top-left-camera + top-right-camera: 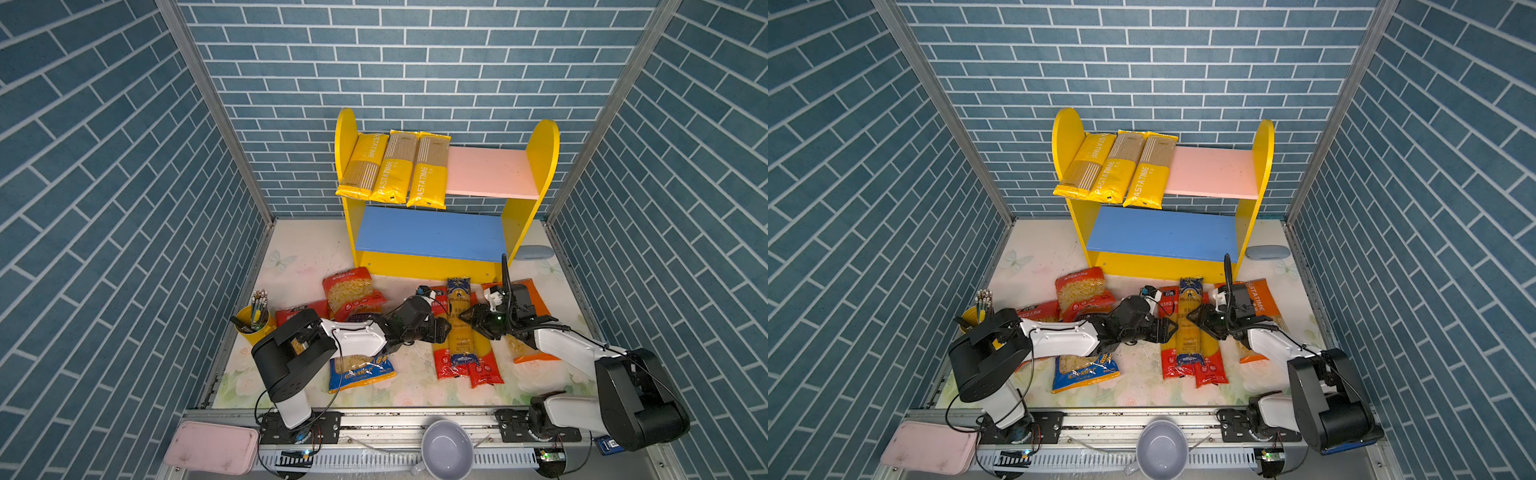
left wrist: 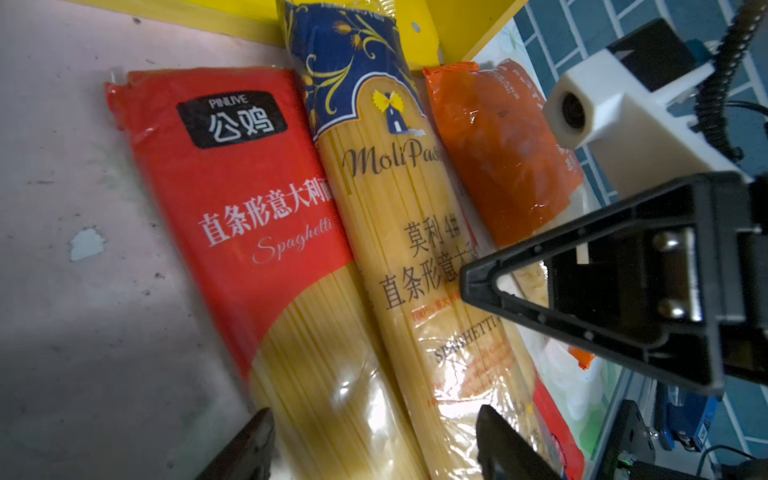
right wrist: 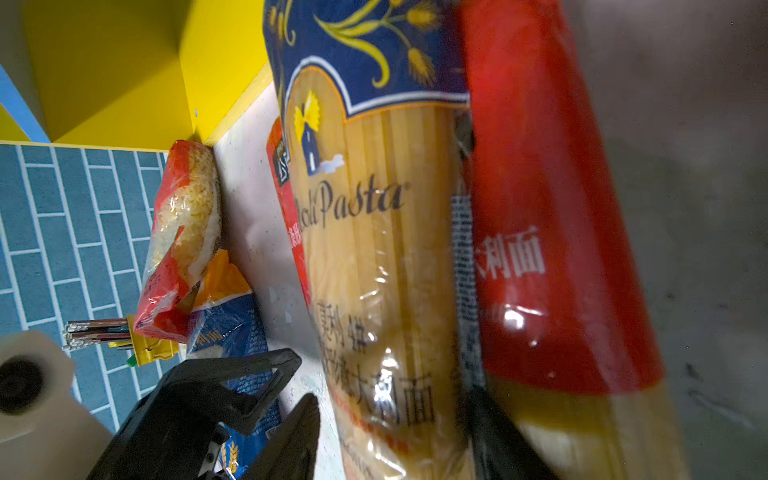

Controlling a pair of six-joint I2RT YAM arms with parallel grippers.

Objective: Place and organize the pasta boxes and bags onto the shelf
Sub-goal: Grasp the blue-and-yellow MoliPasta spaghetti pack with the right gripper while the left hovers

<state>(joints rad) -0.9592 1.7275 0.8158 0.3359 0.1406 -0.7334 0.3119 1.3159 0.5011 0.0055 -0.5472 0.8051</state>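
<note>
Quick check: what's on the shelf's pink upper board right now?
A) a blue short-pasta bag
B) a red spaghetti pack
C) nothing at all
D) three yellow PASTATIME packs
D: three yellow PASTATIME packs lie side by side at the left end of the pink upper board in both top views.

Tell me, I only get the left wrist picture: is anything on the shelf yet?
Observer: Yes. Three long yellow plastic spaghetti packs lie side by side on the pink upper board of the small yellow-sided wooden shelf.
Operator: What are that other arm's jaws doing?
Observer: The right gripper has its jaws apart, one either side of the long dark-blue-topped spaghetti pack.
Operator: Any bags outside my picture?
Observer: A squarish blue plastic short-pasta bag lies partly under the left arm.
</note>
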